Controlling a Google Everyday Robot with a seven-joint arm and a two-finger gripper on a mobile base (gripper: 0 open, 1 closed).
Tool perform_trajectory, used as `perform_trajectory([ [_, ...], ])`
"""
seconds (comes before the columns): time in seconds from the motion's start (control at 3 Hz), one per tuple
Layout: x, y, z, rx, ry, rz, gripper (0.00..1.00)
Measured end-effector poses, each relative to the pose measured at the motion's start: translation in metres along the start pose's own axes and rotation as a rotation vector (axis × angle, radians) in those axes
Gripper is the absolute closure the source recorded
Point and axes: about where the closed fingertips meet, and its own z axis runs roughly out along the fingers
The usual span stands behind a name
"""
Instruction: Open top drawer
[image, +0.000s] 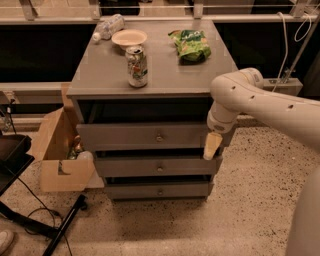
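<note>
Dim, warm indoor light, mostly from above. Cabinet top (100, 70) and arm's upper side (260, 95) are brightest. Deep shadow in the gap above the top drawer (125, 136) and betw. the lower drawers. Background nearly black. Gripper (212, 146), pale, hangs at top drawer's right end, its lower side shaded. Speckled floor (250, 205) darker in front of cabinet.
</note>
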Motion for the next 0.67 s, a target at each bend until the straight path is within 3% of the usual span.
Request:
perform_trajectory([
  [0.33,0.001,0.003,0.008,-0.042,0.021,-0.002,0.00],
  [0.67,-0.003,0.005,0.025,-0.191,0.044,-0.034,0.00],
])
